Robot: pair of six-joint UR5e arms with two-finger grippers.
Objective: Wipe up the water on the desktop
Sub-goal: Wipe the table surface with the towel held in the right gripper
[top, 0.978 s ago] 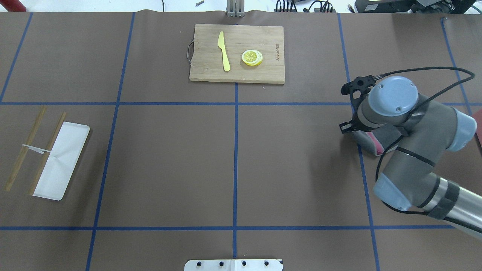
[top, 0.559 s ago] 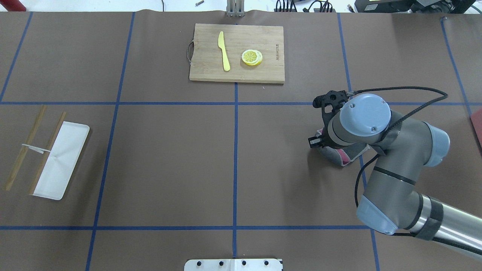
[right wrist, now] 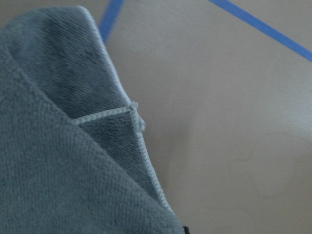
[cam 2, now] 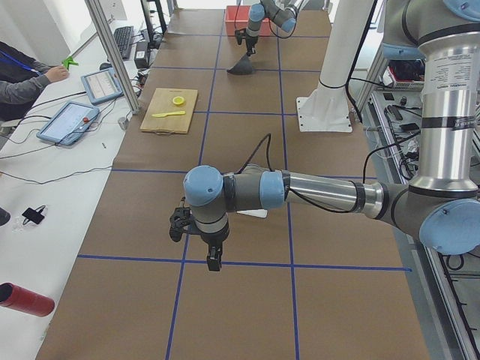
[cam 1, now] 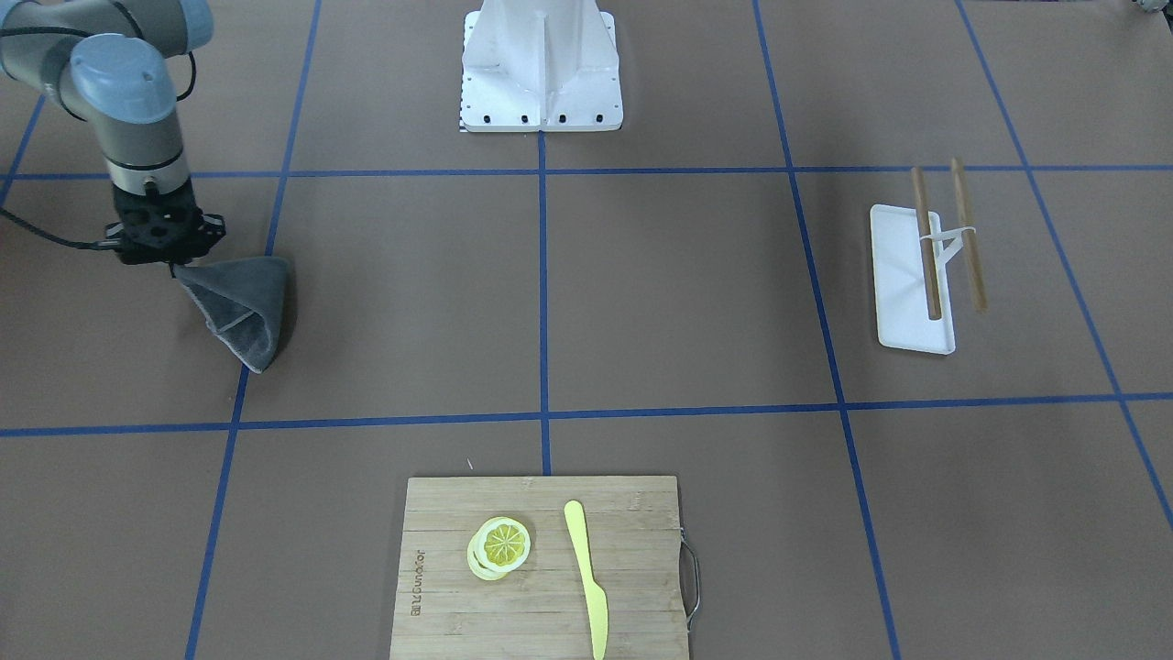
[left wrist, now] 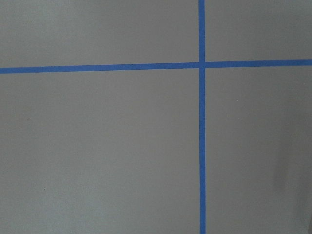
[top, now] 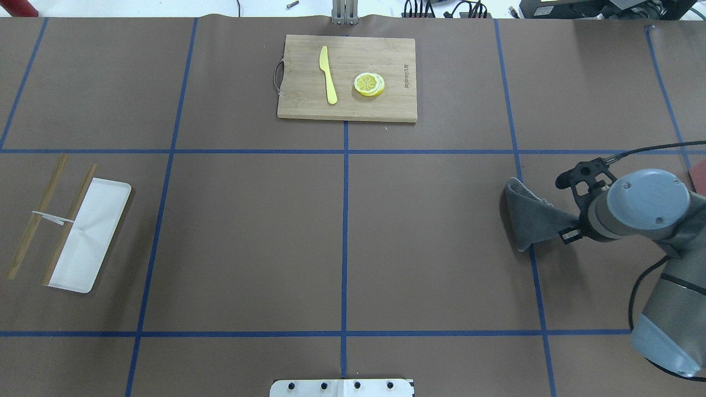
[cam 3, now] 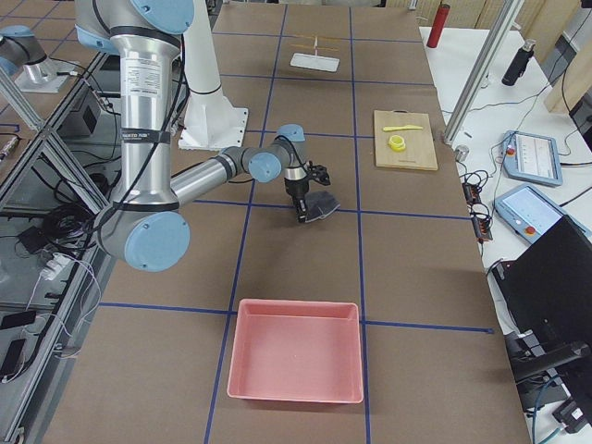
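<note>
The desktop (top: 248,237) is a matte brown surface with a grid of blue tape lines. My right gripper (top: 572,230) is shut on one corner of a grey cloth (top: 528,218), which trails from it and lies on the desktop across a blue line. The gripper (cam 1: 170,266) and cloth (cam 1: 240,307) also show in the front view. The right wrist view shows the cloth (right wrist: 63,146) close up and a faint curved mark (right wrist: 268,165) on the desktop beside it. My left gripper (cam 2: 214,262) hangs well above the desktop in the exterior left view only; I cannot tell whether it is open.
A bamboo cutting board (top: 386,105) with a yellow knife (top: 328,74) and lemon slices (top: 369,84) lies at the far middle. A white tray (top: 96,220) with chopsticks (top: 38,220) lies at the left. A pink bin (cam 3: 296,361) sits near the right end.
My right gripper first swept left with the cloth, then moved back right and nearer. The cloth now trails spread out to its left.
</note>
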